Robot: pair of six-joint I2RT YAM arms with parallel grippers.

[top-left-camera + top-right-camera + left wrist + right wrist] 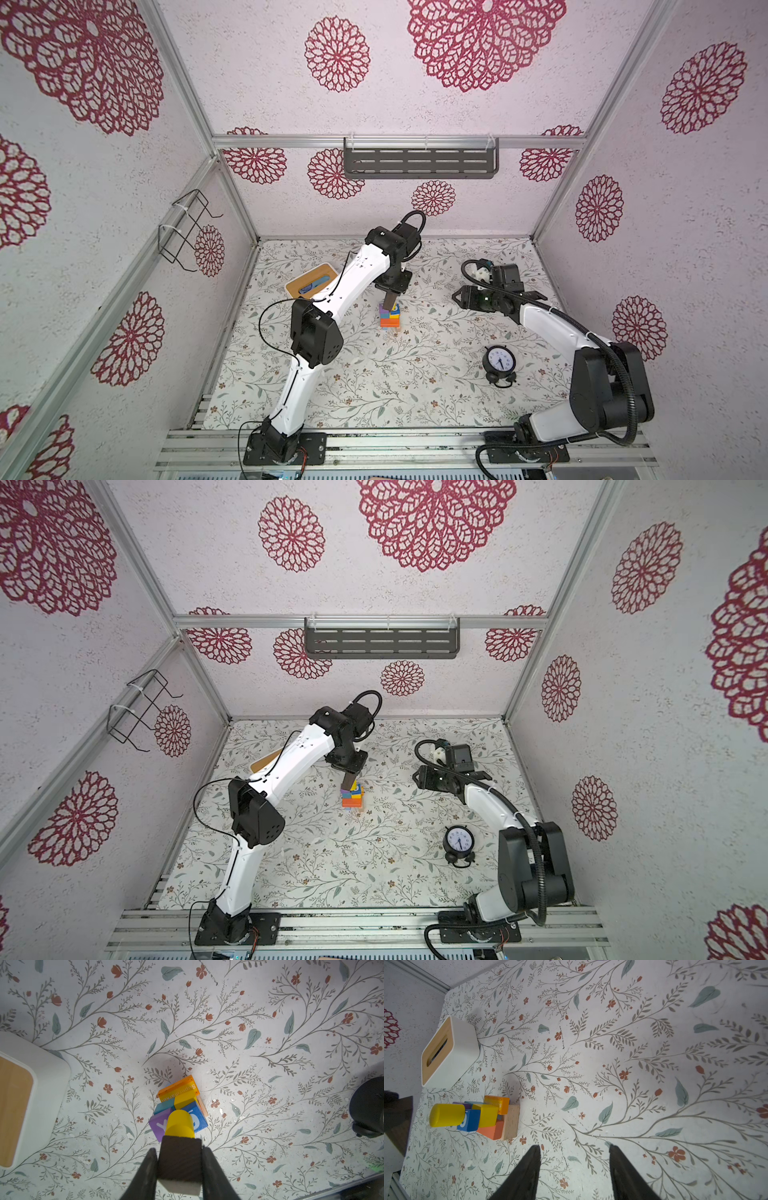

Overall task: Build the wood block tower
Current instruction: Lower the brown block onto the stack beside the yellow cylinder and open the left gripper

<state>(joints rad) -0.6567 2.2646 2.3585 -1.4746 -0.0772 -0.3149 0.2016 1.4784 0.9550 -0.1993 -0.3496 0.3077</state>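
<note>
Placement of the top piece, by the look of things. Firm clamp of the left hand on the dark brown bar, carried end-down straight over the yellow cylinder crowning the tower. In the right wrist view, a strip of bench showing between bar and cylinder: close, yet apart, not seated. Jaws of the right hand spread wide with nothing between them, hanging over bare bench well to the side of the stack.

Tower near the middle of the bench in both top views, between the white box with its wooden lid and the black alarm clock, touching neither. From the base up: tan block, orange-red block, orange bar, yellow block and teal block, purple cube and blue cube side by side, then the cylinder.

Next move, probably: a slow, straight descent with the bar kept plumb and centred on that small round top, then a gentle opening of the grip without sideways drag. Real risk of a topple otherwise, with a tall piece on a narrow perch and offset cubes beneath.

Writing: "Supermarket" in pale letters along the orange bar, last letters cut off by the yellow block; white "Y" on the purple cube and white "9" on the blue cube, each partly hidden behind the cylinder. Clock numerals too small to read. No brand name anywhere.
</note>
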